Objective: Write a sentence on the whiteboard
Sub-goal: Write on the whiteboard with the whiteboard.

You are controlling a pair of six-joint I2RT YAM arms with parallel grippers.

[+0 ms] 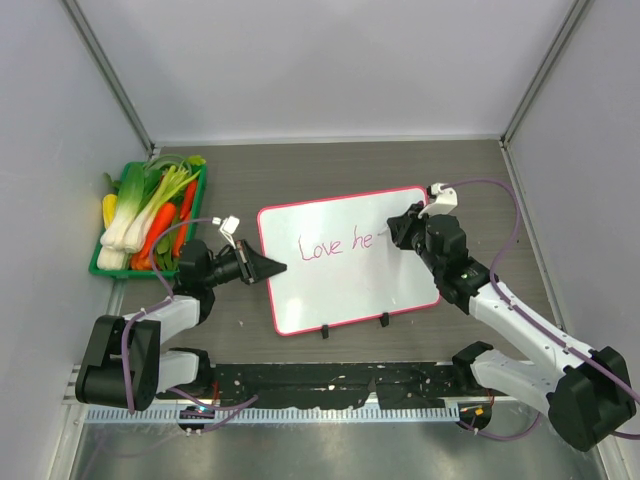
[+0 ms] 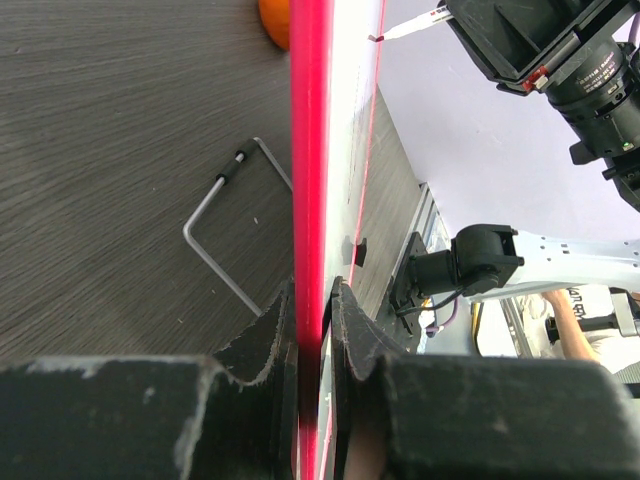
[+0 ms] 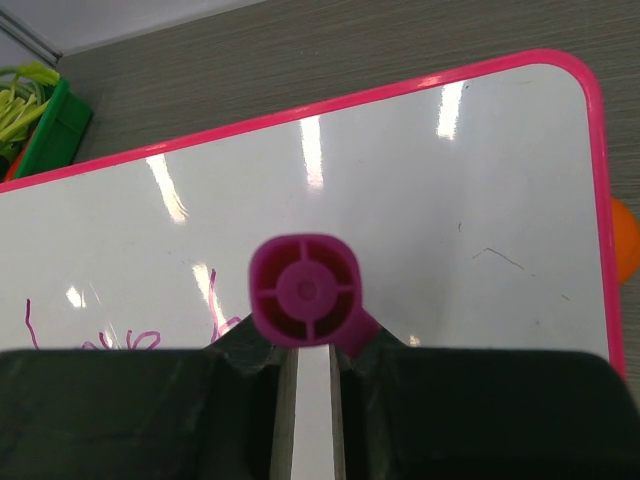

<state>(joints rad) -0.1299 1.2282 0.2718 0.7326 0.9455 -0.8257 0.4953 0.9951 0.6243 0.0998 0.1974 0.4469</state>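
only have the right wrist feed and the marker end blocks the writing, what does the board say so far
Observer: The top view shows "Love he" on the whiteboard, with the marker tip just after the "e".
Operator: is anything steadying the board
Observer: Yes, the left gripper has its jaws shut on the frame at the board's left edge.
Operator: is the tip on the surface
Observer: In the left wrist view the marker tip sits right at the board face, but I cannot confirm contact.
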